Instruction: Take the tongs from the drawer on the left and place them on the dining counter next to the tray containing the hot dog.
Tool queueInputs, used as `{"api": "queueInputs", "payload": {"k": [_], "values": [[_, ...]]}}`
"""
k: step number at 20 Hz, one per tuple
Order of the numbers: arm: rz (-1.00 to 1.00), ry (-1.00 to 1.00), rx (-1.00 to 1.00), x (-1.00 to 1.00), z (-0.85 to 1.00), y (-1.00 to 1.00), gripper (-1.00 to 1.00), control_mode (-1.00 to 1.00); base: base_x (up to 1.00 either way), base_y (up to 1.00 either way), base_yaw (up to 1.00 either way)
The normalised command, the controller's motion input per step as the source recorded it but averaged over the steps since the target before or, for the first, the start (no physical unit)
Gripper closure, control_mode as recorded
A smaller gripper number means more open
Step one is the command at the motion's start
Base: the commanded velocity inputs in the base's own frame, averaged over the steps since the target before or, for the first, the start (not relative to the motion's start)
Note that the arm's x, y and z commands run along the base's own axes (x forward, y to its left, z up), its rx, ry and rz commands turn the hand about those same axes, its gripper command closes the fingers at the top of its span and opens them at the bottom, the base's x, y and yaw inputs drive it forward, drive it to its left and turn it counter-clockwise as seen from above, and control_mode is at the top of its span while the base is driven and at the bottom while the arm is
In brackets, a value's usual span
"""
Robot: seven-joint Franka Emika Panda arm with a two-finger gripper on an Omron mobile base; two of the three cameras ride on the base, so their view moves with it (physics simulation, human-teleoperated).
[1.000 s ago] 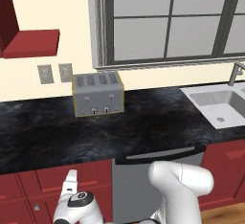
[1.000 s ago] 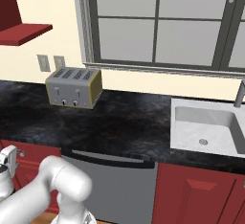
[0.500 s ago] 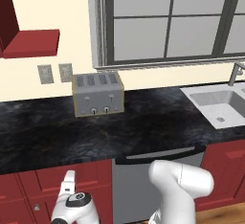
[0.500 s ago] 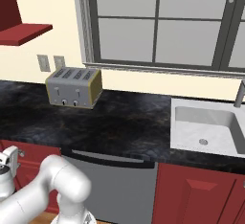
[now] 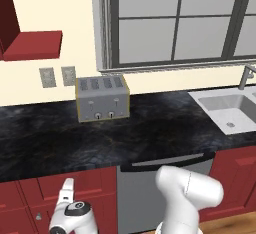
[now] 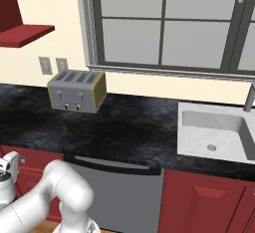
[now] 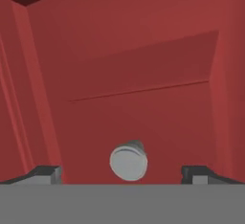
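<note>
The drawer (image 7: 143, 74) is a dark red front with a recessed panel, and it stands closed. Its round silver knob (image 7: 128, 161) sits close in front of the hand, between the two dark fingertips (image 7: 45, 173), which are spread wide on either side of it without touching. My gripper (image 7: 122, 174) is open and holds nothing. From the left base view the gripper (image 5: 67, 189) points at the drawer (image 5: 87, 180) just under the counter edge. From the right base view the gripper (image 6: 9, 166) is at the far left. The tongs are hidden. The dining counter and the tray are out of view.
A black stone kitchen counter (image 5: 60, 143) carries a silver toaster (image 5: 102, 98). A sink (image 5: 227, 108) is set in at the right. A grey dishwasher front (image 5: 142, 193) with a bar handle stands right of the drawer. My own white arm (image 5: 187, 193) bends low in front of it.
The hand has crept slightly left and lower along the drawer front. The jaws have stayed open, and nothing else has moved.
</note>
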Motion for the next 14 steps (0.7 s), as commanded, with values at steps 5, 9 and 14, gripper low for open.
{"api": "queueInputs", "payload": {"k": [5,9,14], "values": [[0.00,0.00,0.00,0.15,-0.17,0.10,-1.00,-1.00,0.00,0.00,0.00],[0.00,0.00,0.00,0.11,-0.14,0.02,-1.00,-1.00,0.00,0.00,0.00],[0.00,0.00,0.00,0.08,-0.11,0.00,-1.00,-1.00,0.00,0.00,0.00]]}}
